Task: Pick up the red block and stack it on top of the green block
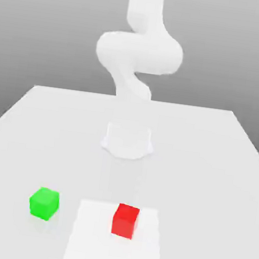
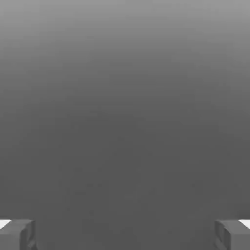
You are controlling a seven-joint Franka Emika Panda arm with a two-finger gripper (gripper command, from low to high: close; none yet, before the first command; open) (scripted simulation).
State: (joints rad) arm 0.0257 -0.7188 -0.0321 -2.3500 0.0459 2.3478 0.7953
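The gripper (image 2: 125, 234) is open: in the hand view its 2 fingertips (image 2: 17, 234) sit far apart at opposite edges, with nothing between them but plain grey background. In the exterior view the white arm (image 1: 139, 52) rises from the desk (image 1: 207, 165). The red block (image 1: 125, 220) rests on the desk, well apart from the gripper, on a brighter white patch (image 1: 92, 236). The green block (image 1: 44, 203) sits on the desk near the red block, toward the exterior view's left, not touching it.

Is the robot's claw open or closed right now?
Open. In the hand view the gripper has its two fingertips far apart at opposite edges, with nothing between them.
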